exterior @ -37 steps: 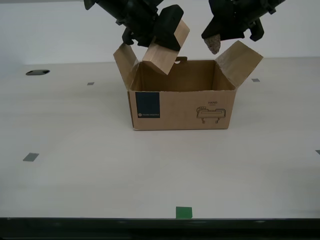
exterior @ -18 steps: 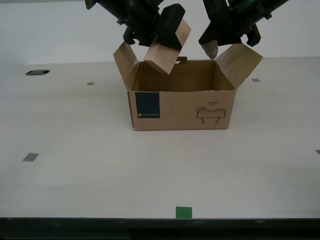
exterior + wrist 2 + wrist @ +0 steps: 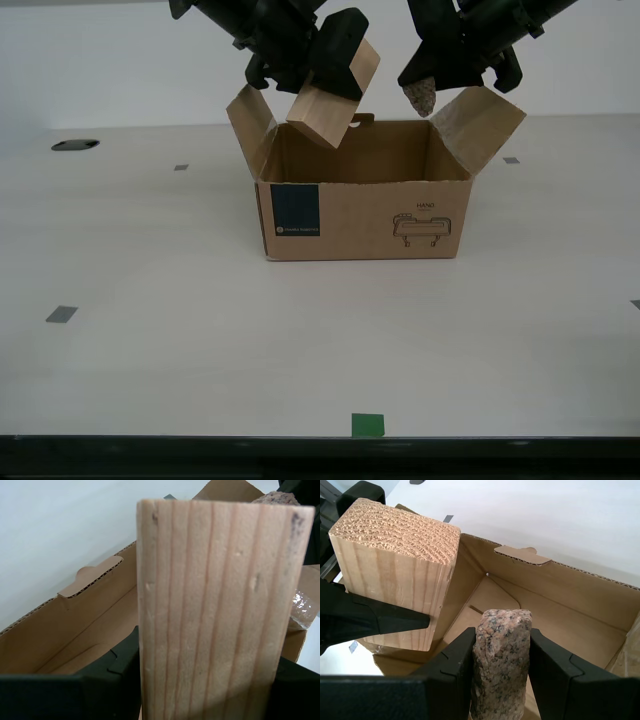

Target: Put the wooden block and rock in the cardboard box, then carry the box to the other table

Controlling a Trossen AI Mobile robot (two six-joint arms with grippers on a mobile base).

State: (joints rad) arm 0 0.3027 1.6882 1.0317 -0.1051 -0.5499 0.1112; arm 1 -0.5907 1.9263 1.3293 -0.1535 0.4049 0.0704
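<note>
The open cardboard box (image 3: 362,208) stands mid-table with its side flaps up. Above the box's side toward the exterior view's left, my second gripper (image 3: 320,72) is shut on the tilted wooden block (image 3: 332,98), whose grained face (image 3: 215,610) fills the second wrist view. Over the flap on the exterior view's right, my first gripper (image 3: 440,85) is shut on the rock (image 3: 421,94). The first wrist view shows that speckled pink-grey rock (image 3: 501,660) between black fingers (image 3: 455,667), above the box's bare inside (image 3: 555,630), with the wooden block (image 3: 395,575) beside it.
The box rests on a smooth white table (image 3: 200,330) with small grey tape marks (image 3: 61,314) and a green square (image 3: 367,425) at the front edge. A dark round hole (image 3: 75,145) lies at the exterior view's far left.
The arm with the rock has shifted slightly toward the exterior view's left, nearer the box opening. The wooden block has barely moved.
</note>
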